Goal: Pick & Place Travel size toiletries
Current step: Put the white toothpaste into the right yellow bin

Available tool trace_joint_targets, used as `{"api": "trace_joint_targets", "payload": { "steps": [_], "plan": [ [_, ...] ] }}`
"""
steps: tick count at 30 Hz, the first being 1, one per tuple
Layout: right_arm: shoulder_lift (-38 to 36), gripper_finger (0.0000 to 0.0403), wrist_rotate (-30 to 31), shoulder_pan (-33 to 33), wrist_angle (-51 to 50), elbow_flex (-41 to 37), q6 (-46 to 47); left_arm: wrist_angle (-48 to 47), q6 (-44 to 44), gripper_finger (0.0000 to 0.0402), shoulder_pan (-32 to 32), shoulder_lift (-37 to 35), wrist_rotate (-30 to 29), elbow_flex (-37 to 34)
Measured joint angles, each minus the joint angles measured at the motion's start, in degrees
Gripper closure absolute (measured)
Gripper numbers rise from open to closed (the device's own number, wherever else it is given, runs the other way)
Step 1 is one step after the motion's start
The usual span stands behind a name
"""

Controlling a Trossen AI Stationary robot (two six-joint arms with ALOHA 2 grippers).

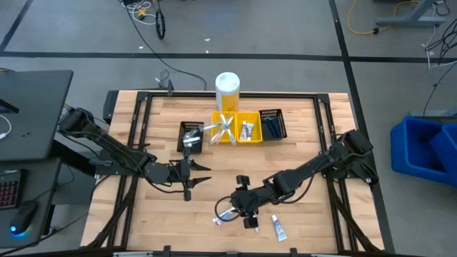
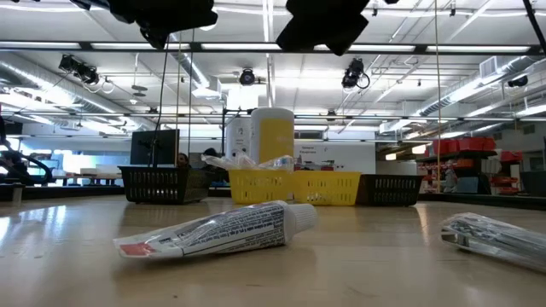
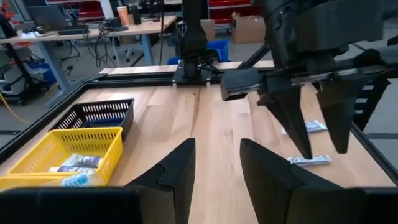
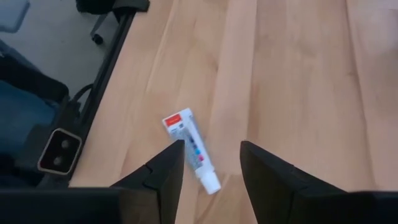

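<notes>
Two arms over one wooden table (image 1: 300, 135), both grippers empty.

Right gripper (image 1: 239, 212): hangs over the near middle of the table, fingers (image 4: 163, 175) spread apart with nothing between them. Directly beneath, a white toothpaste tube (image 4: 192, 150) with a red end lies flat on the boards, showing in the gap between the two fingers and partly behind one of them; not gripped. The low view shows this tube (image 2: 217, 231) lying on its side, cap to the right.

Left gripper (image 1: 191, 173): left of centre, above the boards, fingers (image 3: 171, 174) parted, holding nothing.

Second tube (image 1: 278, 228): white, flat on the table near the front edge, just right of the right gripper; apart from it.

Bins, in a row at the far side: black bin (image 1: 191, 135) at the left; two yellow bins (image 1: 237, 127) in the middle, holding toothbrushes and small tubes; another black bin (image 1: 273, 123) at the right, with blue items inside.

White-and-yellow cylindrical container (image 1: 227, 88): upright behind the yellow bins, at the far edge.
</notes>
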Motion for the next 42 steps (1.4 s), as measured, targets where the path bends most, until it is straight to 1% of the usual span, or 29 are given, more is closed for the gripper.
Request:
{"api": "trace_joint_targets", "payload": {
  "steps": [3,7,11,13,16,20,24,27,30,32,38,42],
  "plan": [
    [0.7,0.0224,0.0,0.5,0.1,0.0,0.6,0.1,-0.7,0.0268,0.0,0.0,0.0,0.0],
    [3.3,0.0203,0.0,1.0,0.3,0.0,3.7,0.1,-0.8,0.0268,0.0,0.0,0.0,0.0],
    [5.7,0.0186,-2.5,1.7,0.3,0.0,6.9,0.1,-0.8,0.0268,0.0,0.0,0.0,0.0],
    [6.5,0.0183,-2.6,2.5,0.3,0.0,7.4,0.1,-0.8,0.0268,0.0,0.0,0.0,0.0],
    [7.2,0.0182,-2.5,3.7,0.0,0.0,5.0,0.1,-1.0,0.0268,0.0,0.0,0.0,0.0],
    [7.2,0.0187,-2.1,4.2,1.1,-0.1,3.8,0.0,-3.5,0.0268,0.0,0.0,0.0,0.0],
    [7.2,0.0191,0.4,4.0,1.0,-0.3,-0.6,0.1,-4.9,0.0268,0.0,0.0,0.0,0.0],
    [7.2,0.019,2.3,3.2,5.1,-2.0,-3.7,0.1,-5.5,0.0268,0.0,0.0,0.0,0.0],
    [7.5,0.0185,0.7,1.9,12.7,-4.5,-4.9,0.1,-6.4,0.0268,0.0,0.0,0.0,0.0],
    [8.4,0.018,0.7,1.2,15.7,-6.0,-5.4,0.1,-6.8,0.0268,0.0,0.0,0.0,0.0],
    [12.1,0.016,-2.9,0.0,19.7,-7.2,-6.5,0.0,-6.8,0.0268,0.0,0.0,0.0,0.0],
    [14.3,0.0149,-3.0,-0.2,20.9,-7.2,-9.5,0.0,-5.5,0.0268,0.0,0.0,0.0,0.0]
  ]
}}
